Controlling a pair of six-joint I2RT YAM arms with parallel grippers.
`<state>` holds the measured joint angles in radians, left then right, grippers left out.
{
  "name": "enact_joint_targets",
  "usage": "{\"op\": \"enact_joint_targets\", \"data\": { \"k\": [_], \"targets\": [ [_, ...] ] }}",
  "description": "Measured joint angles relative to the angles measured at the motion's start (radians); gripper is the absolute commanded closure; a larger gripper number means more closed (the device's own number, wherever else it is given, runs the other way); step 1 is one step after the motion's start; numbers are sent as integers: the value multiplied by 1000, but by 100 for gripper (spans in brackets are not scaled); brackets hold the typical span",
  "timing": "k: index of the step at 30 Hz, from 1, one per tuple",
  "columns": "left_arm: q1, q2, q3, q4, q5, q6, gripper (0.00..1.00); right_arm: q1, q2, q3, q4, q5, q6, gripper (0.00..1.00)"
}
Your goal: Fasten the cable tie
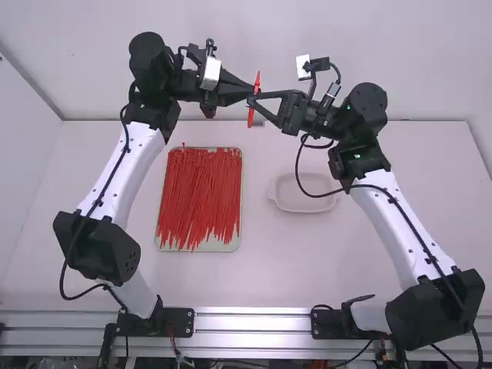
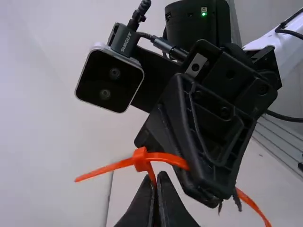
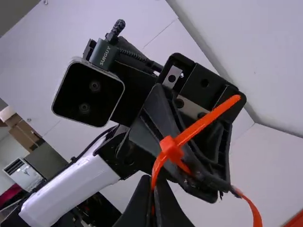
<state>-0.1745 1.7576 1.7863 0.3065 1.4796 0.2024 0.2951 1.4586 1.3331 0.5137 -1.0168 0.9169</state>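
Observation:
An orange cable tie [image 1: 253, 104] hangs in the air above the table's far side, held between both grippers, which meet tip to tip. My left gripper [image 1: 244, 83] comes from the left and my right gripper [image 1: 257, 100] from the right. In the left wrist view my left gripper [image 2: 155, 182] is shut on the strap just below the tie's square head [image 2: 140, 159], and strap sticks out on both sides of the head. The right wrist view has my right gripper [image 3: 152, 187] shut on the strap below the head [image 3: 169, 144]. Whether the loop is tight is hidden.
A flat tray [image 1: 237, 244] with many loose red cable ties lies left of the table's middle. A shallow white dish [image 1: 301, 194] sits to its right, under the right arm. Both arms stand high above the tabletop.

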Motion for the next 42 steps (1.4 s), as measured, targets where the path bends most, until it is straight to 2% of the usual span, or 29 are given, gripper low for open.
{"op": "enact_joint_targets", "data": {
  "k": [8,9,11,16,18,24,28,34,42],
  "targets": [
    [-11,0,0,-8,-14,0,98,-17,0,0,0,-11,2,99],
    [-13,0,0,-8,-17,0,98,-21,0,0,-1,-18,4,98],
    [-18,0,0,-8,-23,0,98,-31,0,0,1,-43,13,87],
    [-16,0,0,-23,-13,0,98,-45,0,0,-2,-98,19,76],
    [-12,0,0,-30,-6,-1,98,-55,0,0,-3,-121,20,66],
    [-6,0,0,-36,18,-30,99,-77,0,0,-1,-172,24,61],
    [-10,0,0,-45,50,-39,98,-119,0,0,-1,-169,27,54],
    [-29,0,0,-45,66,-48,98,-169,0,0,93,-165,90,51],
    [-84,0,0,-45,65,-16,98,-164,0,0,178,-163,174,52]
  ]
}}
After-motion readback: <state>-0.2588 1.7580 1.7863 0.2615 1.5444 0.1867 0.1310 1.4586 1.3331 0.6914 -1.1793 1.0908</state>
